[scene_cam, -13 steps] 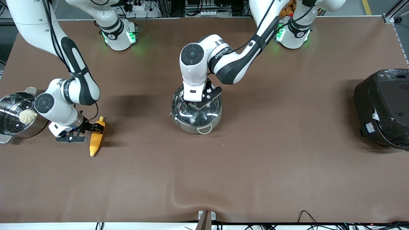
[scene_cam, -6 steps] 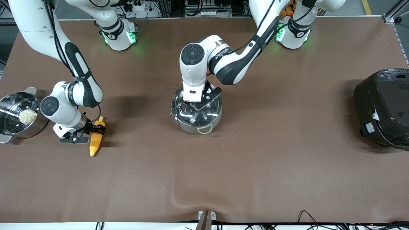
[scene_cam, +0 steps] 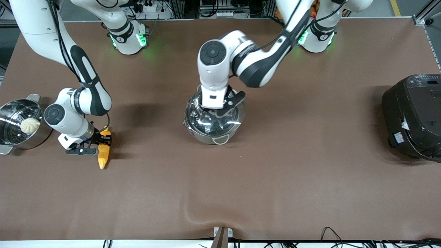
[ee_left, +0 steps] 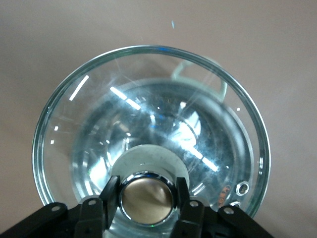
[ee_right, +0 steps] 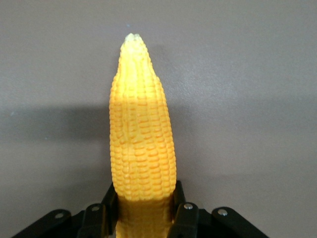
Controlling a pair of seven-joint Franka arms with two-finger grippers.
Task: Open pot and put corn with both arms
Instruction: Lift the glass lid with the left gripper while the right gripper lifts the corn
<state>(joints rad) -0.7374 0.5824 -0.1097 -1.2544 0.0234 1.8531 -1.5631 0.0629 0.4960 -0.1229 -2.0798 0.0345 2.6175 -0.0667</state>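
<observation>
Since the earlier frame, the left gripper (ee_left: 146, 198), clamped on the metallic knob (ee_left: 147, 198), has raised the clear glass lid (scene_cam: 215, 112) off the round stainless-steel pot (scene_cam: 211, 132). The right gripper (ee_right: 144, 210), at the pot's 9 o'clock, has closed on the yellow tapered corn cob (ee_right: 141, 144); transfer can follow.

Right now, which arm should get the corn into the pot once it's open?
Right. The right gripper is closed on the corn at its wide end, near the steamer pot. The left gripper is shut on the lid knob, lifting the glass lid off the pot.
</observation>
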